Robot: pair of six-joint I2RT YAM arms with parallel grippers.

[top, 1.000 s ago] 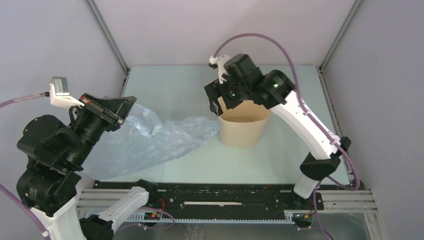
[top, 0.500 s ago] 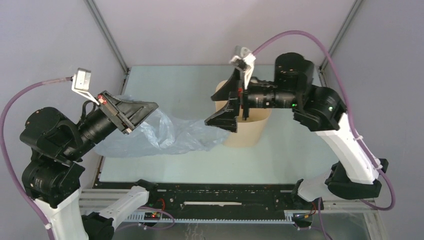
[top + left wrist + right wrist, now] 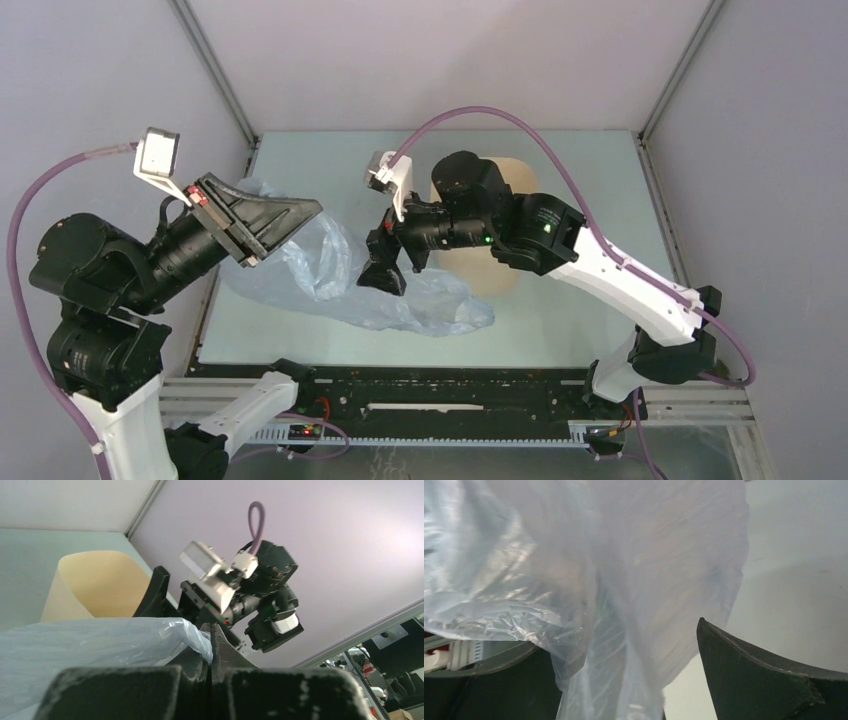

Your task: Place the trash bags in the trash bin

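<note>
The right end effector (image 3: pixel 385 275) has swung away from the trash bin (image 3: pixel 518 170) and now hangs over the trash bags (image 3: pixel 420 305), fingers spread wide with film between them. The left end effector (image 3: pixel 305 212) stays pinched on the bag's edge, held above the worktop (image 3: pixel 600 180). The loose film has slumped nearer.

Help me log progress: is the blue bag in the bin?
Out. The bag trails from the shut left gripper across the table beside the bin; right gripper open around it.
</note>
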